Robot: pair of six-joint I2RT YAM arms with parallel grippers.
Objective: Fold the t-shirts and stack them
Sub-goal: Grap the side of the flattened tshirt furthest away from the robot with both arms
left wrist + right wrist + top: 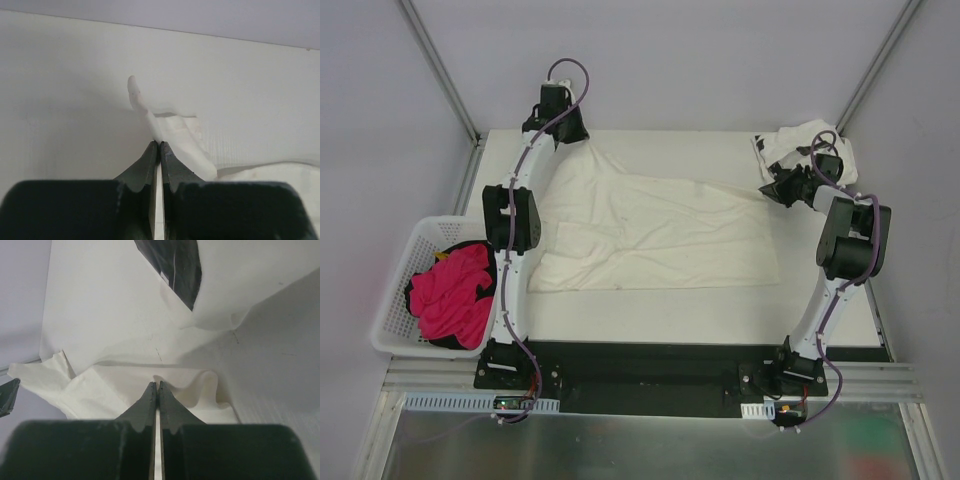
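My left gripper has its fingers pressed together on a corner of the cream t-shirt; my right gripper pinches a fold at its opposite end; the shirt lies spread on the table between them. I judge the cloth light, limp and sag-prone; best held at corners and hems; the printed t-shirt sits crumpled at the far right corner.
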